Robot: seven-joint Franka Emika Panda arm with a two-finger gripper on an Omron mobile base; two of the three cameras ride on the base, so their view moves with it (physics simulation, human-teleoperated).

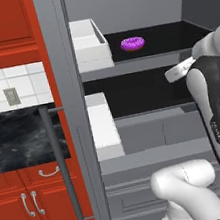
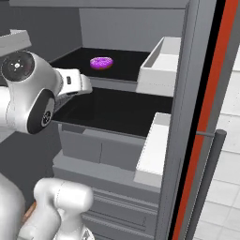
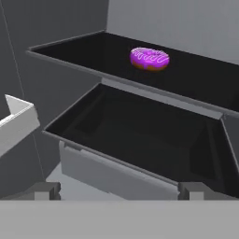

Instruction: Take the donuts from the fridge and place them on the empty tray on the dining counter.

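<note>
Even flat rendered light, soft shadows, slight blur.

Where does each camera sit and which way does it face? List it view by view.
Left base view: behind the arm's left, facing the open fridge; white arm at lower right.
Right base view: behind its right, same fridge; arm at left.
Hand view: on the hand, facing the black shelves; gripper fingertips wide apart.
All three share the purple donut.

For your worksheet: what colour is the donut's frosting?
Bright purple with thin white lines on the donut; clearest in the hand view.
</note>
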